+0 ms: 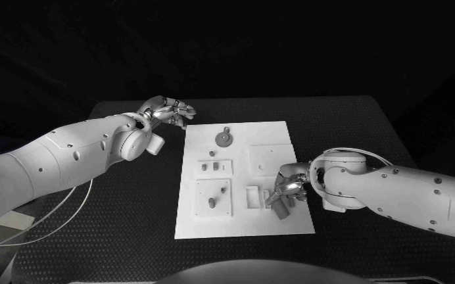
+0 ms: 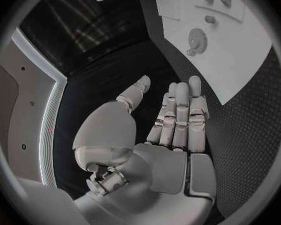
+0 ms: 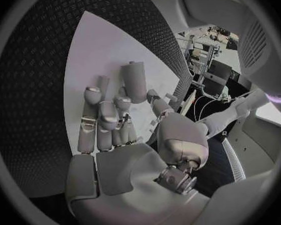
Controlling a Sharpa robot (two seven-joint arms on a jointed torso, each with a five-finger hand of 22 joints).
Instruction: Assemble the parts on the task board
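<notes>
Where black table (image 1: 114, 231) bears white task board (image 1: 244, 218): left hand (image 1: 169, 111) loose, right hand (image 1: 287, 187) grasping grey part (image 1: 283, 212)

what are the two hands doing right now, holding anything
Left hand: open, holds nothing, off the task board.
Right hand: fingers on a grey part at the board's near right; a firm hold cannot be told.

Head view from above the task board (image 1: 244, 179); wrist views close behind each hand, sharing that board.
</notes>
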